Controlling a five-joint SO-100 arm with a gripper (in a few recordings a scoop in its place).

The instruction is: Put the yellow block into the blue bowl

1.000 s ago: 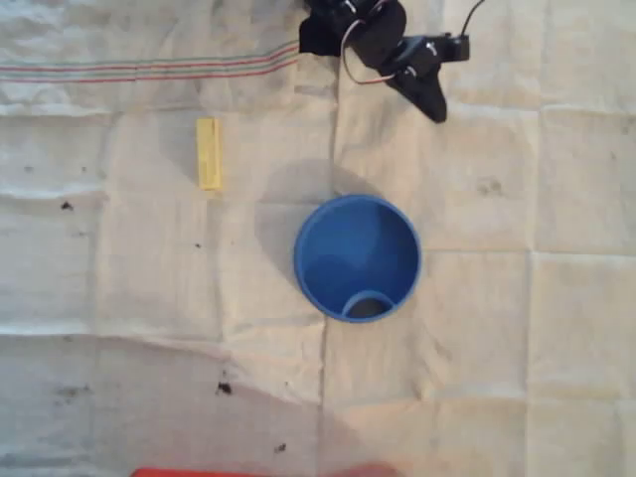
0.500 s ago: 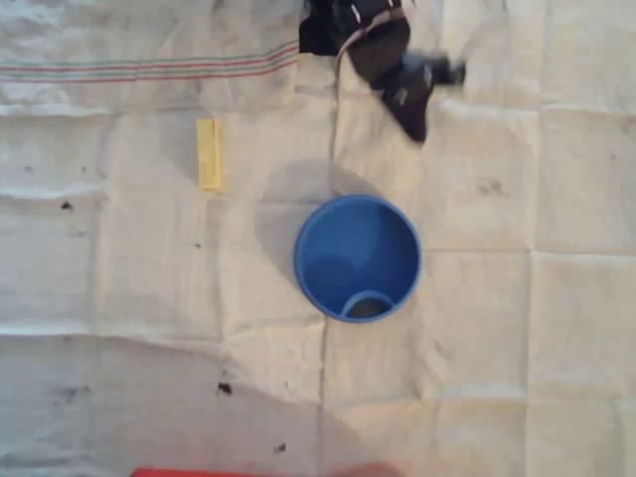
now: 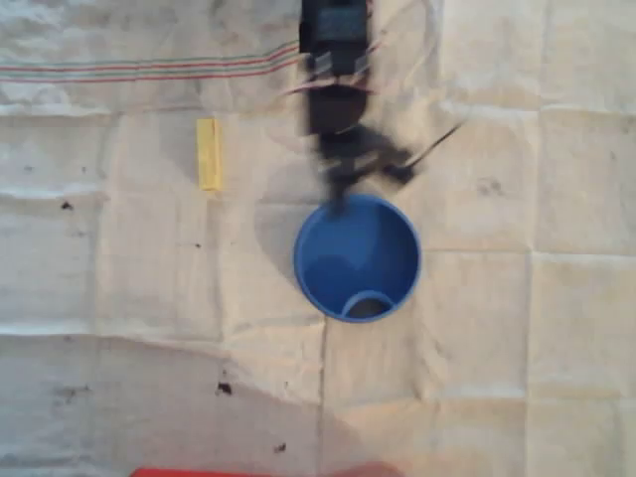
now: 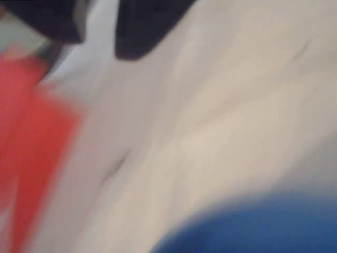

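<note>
Claw (image 3: 343, 194) swung over to blue bowl (image 3: 397, 283) rim.

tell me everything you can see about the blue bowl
The deep, round, smooth-rimmed blue plastic bowl stands upright and open on the creased pale cloth, near the middle of the overhead view. Its inside looks empty; a small arched mark sits low on the inner wall, toward the picture's bottom. It casts a soft shadow to its upper left. The blurred black end effector hangs over its top rim; contact cannot be judged. In the wrist view the bowl is a blurred blue patch at the bottom edge.
</note>
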